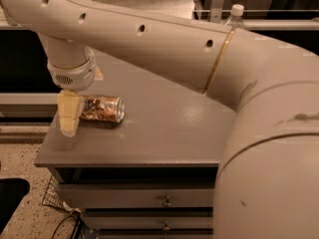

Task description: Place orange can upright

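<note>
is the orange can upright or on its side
On its side: the orange can lies lengthwise on the table, the gripper at one end.
</note>
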`<state>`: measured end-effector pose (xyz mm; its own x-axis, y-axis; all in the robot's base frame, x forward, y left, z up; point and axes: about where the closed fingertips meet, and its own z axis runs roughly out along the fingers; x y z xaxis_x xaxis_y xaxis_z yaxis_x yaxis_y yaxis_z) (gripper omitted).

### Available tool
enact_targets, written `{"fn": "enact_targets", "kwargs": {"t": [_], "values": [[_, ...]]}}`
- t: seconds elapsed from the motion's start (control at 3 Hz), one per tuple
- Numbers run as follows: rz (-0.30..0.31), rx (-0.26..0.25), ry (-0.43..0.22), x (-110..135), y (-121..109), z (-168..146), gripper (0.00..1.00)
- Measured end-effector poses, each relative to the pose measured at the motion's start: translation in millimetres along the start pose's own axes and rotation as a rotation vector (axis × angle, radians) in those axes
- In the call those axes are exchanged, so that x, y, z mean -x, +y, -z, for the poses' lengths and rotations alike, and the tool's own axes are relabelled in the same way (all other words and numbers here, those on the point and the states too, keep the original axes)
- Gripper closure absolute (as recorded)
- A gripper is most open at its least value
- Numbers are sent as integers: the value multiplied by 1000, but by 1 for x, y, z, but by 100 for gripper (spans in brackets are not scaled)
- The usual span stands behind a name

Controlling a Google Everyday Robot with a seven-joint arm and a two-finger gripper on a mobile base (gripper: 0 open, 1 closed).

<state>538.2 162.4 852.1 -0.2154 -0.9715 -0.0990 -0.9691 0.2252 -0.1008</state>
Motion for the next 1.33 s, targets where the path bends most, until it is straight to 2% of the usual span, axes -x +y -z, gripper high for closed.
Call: {"fn": "enact_targets", "kwargs": {"t": [0.33, 1.0, 1.33], "values": [[-34, 1, 12, -6, 0, -6, 0], [-45, -9, 23, -15, 0, -11, 0], [2, -31, 48, -18, -3, -15, 18]]}}
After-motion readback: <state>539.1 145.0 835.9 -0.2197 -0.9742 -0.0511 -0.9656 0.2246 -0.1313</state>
